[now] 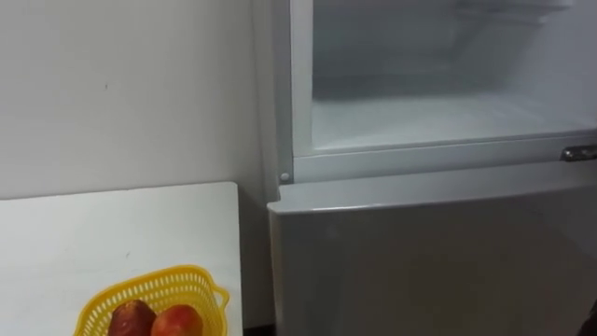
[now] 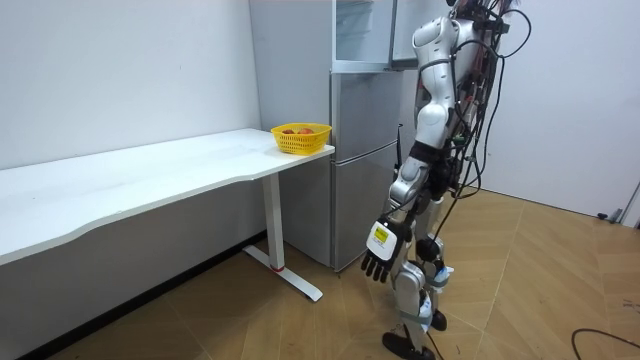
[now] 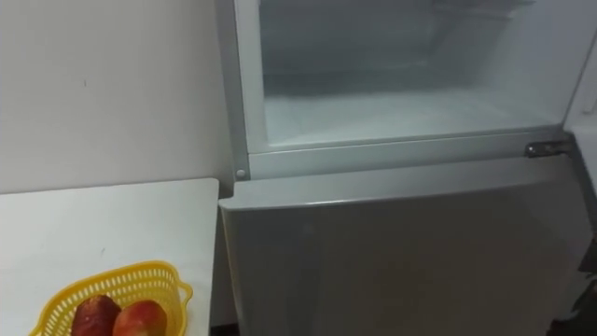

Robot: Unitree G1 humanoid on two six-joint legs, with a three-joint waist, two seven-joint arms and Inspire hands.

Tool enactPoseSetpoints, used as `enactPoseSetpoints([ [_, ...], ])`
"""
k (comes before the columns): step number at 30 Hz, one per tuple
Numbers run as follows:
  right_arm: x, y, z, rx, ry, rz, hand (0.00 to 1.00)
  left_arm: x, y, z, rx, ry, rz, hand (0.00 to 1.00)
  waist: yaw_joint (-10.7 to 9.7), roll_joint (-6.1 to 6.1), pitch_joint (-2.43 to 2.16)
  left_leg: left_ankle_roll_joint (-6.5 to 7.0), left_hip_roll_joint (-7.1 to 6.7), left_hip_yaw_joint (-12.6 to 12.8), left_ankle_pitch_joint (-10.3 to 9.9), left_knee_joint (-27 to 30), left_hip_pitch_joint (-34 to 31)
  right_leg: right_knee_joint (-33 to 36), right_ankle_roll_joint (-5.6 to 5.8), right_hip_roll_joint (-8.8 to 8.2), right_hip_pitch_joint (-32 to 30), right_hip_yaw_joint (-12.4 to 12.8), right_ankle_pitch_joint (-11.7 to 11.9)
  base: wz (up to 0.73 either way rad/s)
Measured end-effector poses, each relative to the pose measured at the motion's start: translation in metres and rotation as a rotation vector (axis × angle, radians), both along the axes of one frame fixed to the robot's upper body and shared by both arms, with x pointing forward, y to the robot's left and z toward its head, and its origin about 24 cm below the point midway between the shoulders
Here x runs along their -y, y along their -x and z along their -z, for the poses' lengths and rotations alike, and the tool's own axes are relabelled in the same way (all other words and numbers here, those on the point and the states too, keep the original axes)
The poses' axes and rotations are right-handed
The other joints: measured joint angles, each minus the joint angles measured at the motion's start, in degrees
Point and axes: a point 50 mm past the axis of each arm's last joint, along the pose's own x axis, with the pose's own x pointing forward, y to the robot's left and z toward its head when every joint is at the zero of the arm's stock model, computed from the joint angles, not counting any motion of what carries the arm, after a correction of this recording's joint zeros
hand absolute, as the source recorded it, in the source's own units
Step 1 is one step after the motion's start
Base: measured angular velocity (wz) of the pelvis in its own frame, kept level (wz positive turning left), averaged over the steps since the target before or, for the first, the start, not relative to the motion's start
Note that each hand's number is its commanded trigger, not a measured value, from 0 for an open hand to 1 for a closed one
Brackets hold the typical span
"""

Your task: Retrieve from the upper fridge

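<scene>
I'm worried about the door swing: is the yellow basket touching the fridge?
Apart. The left eye view shows the yellow basket on the table, with bare tabletop and a gap between it and the fridge.

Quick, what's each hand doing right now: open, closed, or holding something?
Left hand: open, fingers relaxed, hanging at the robot's side, holding nothing.
Right hand: cannot be told.

Upper fridge compartment [image 3: 401, 117] open; yellow basket [image 3: 131, 273] holds perhaps apples [image 3: 140, 319].
</scene>
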Motion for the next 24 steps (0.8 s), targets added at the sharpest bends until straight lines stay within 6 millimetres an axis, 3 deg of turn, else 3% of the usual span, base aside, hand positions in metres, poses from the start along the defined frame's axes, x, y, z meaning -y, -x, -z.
enactPoseSetpoints([
  [9,-0.01,-0.009,-0.006,-0.093,0.172,0.005,0.0,0.0,-0.004,0.0,0.008,-0.005,0.009,0.0,0.2,-0.4,0.17,0.0,0.03,-0.1,0.0,0.0,-0.1,0.0,-0.01,0.03,-0.2,-0.2,0.0,-0.01],
  [16,-0.023,-0.021,-0.011,-0.135,0.285,-0.014,0.0,0.001,-0.009,0.001,0.015,0.001,0.018,0.0,0.5,-1.89,0.55,0.0,0.11,-0.3,0.0,0.1,-0.5,0.1,-0.13,0.1,-0.3,-0.9,0.1,0.04],
  [24,-0.044,-0.035,-0.016,-0.278,0.618,0.024,0.0,0.002,-0.012,0.002,0.015,0.013,0.049,0.0,2.2,-2.48,0.56,0.0,0.17,-1.0,0.0,0.0,-0.1,-0.1,-0.26,-0.07,0.7,-2.0,0.2,0.03],
])
